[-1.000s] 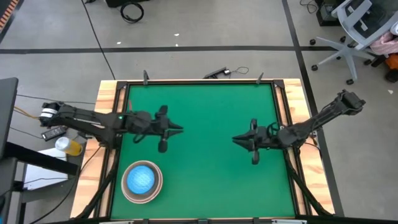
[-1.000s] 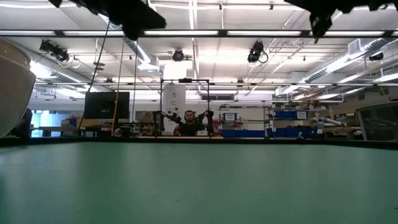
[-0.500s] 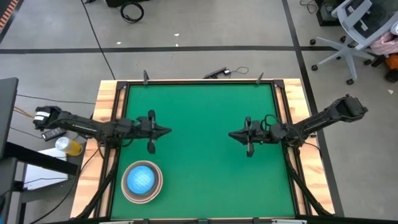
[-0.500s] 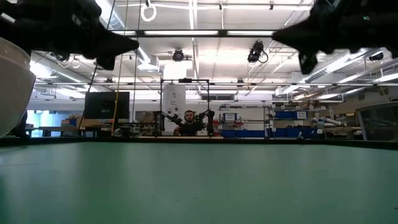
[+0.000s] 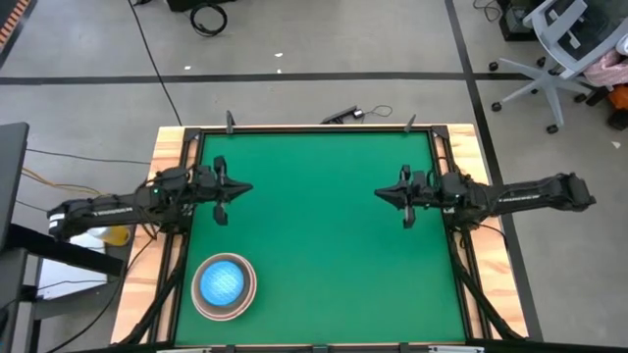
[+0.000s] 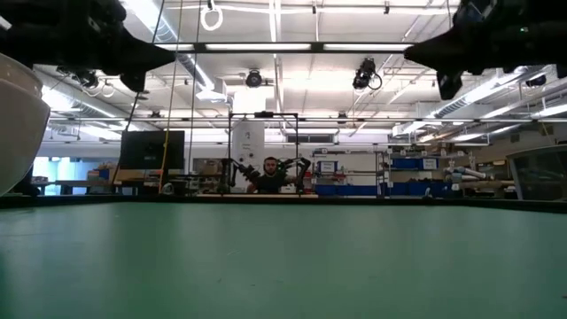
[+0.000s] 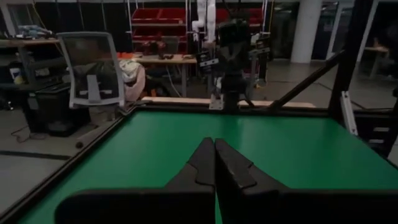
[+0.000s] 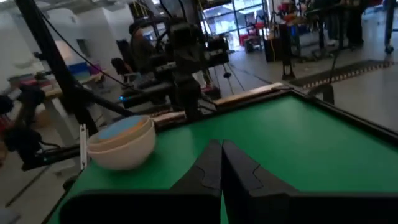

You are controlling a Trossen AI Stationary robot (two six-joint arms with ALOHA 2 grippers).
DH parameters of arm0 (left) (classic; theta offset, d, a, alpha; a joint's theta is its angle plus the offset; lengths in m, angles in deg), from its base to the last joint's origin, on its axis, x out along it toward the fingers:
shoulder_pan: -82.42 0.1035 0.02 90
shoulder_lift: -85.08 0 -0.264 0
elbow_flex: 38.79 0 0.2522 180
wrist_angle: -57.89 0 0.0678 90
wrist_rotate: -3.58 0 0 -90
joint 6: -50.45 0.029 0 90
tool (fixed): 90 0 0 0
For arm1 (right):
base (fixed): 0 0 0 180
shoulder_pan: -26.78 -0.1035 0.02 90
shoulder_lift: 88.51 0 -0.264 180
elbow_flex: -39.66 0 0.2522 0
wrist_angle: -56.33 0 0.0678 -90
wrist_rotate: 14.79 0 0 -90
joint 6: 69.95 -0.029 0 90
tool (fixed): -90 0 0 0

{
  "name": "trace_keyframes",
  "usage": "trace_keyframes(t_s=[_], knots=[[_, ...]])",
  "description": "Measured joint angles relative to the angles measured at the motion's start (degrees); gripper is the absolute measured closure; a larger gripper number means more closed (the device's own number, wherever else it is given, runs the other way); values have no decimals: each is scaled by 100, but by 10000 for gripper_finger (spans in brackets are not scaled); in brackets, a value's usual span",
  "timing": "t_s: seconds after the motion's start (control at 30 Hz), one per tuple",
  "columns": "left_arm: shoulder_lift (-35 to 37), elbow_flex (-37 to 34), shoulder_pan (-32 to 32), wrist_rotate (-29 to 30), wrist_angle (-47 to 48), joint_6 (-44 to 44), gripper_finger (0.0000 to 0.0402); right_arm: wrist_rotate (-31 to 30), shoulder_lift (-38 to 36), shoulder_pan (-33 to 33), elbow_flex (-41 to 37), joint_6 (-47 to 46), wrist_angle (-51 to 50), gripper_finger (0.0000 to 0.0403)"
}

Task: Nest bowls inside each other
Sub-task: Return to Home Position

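Observation:
A stack of nested bowls [image 5: 225, 285] rests by its base on the green table [image 5: 324, 235] near the front left corner: a white outer bowl with a tan rim inside it and a light-blue speckled bowl on top. The right wrist view shows the stack [image 8: 122, 144]; the low view shows its white wall [image 6: 18, 124] at the left edge. My left gripper [image 5: 248, 187] is shut and empty, held level above the table's left side. My right gripper [image 5: 379, 194] is shut and empty, level above the right side. The two point at each other.
Wooden rails [image 5: 169, 255] and a dark frame border the table. The middle of the green surface [image 5: 314, 196] lies bare between the grippers. Beyond the table stand an office chair [image 5: 564, 49] and cables on the floor. A person [image 6: 269, 175] sits far behind the table.
Both grippers have shut and drawn back from the table's middle, the left toward the left edge, the right toward the back edge, both sinking a little and ending up level. The bowl stack has stayed in place.

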Motion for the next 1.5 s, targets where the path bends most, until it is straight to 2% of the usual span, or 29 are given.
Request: trace_keyframes(t_s=[0.17,0.4,0.5,0.63,0.73,0.87,1.0,1.23,1.4,1.5], knots=[[567,-267,-11,33,80,-102,401,-126,-646,-362,-300,-120,-24,397],[714,-893,-12,266,-875,-426,401,-1429,-814,-1123,-967,-345,386,397],[644,-1009,-49,374,-797,-420,401,-1574,-752,-1318,-1112,-186,363,398],[644,-1090,-68,476,-732,-314,401,-1523,-789,-1334,-1188,252,376,398],[658,-990,-66,489,-716,-221,401,-1392,-909,-1081,-1188,669,535,398],[697,-759,-66,461,-266,-194,401,-641,-1224,-510,-1188,669,423,398],[895,-737,-80,411,-149,-248,401,-11,-1568,-42,-1188,369,-183,398],[1331,-731,-84,303,237,-293,401,305,-2114,101,-1188,-3,-864,396],[1441,-731,-84,362,446,-247,401,140,-2398,4,-1247,-99,-1126,395],[1443,-928,-134,364,194,-245,401,83,-2447,-84,-1247,-189,-1095,395]])
